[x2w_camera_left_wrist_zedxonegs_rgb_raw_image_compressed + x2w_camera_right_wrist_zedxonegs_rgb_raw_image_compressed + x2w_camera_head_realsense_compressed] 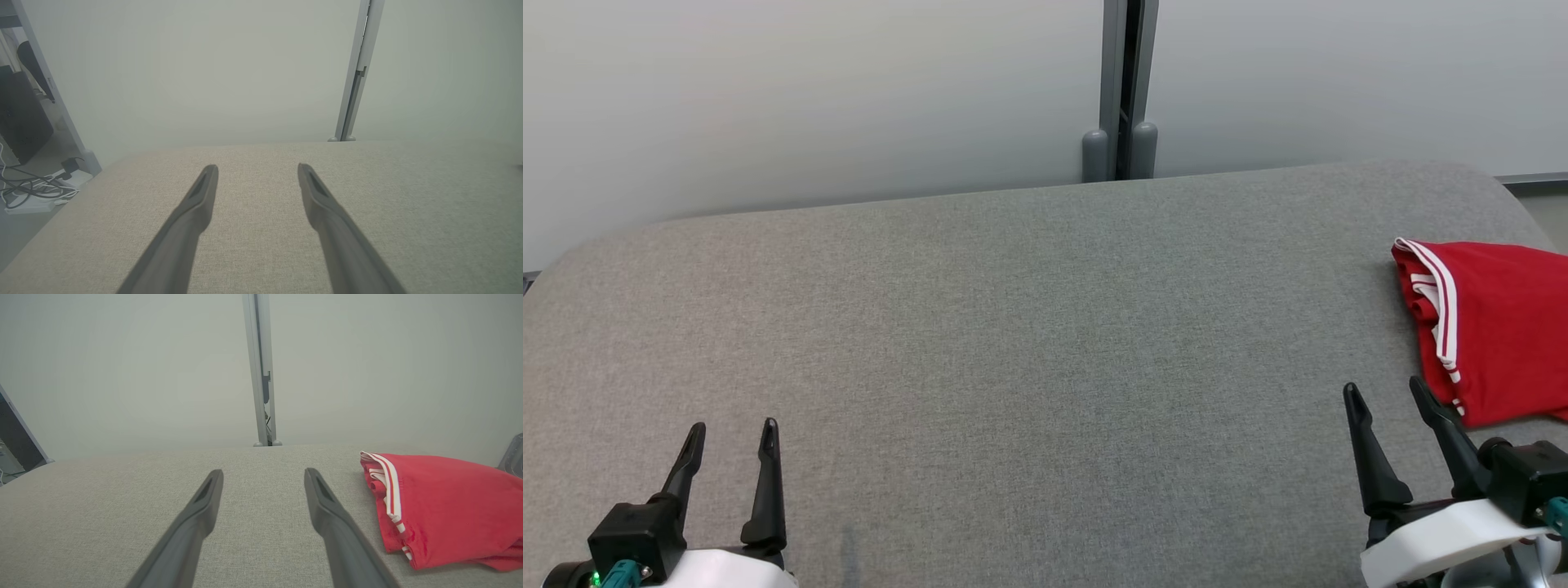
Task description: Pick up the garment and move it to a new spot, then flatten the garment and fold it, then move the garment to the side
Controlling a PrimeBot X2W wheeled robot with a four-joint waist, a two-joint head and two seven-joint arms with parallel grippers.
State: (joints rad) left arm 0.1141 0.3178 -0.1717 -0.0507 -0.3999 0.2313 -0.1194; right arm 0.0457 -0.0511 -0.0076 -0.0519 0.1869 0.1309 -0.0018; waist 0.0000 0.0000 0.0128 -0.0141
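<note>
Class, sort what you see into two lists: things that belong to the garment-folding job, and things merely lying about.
Job: red garment, grey table, left gripper and right gripper, both open.
Lying about: floor cables, power strip, partition post.

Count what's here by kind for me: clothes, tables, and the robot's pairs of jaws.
Red garment: 1
Grey table: 1
Pairs of dark jaws, both open: 2
Total: 4
</note>
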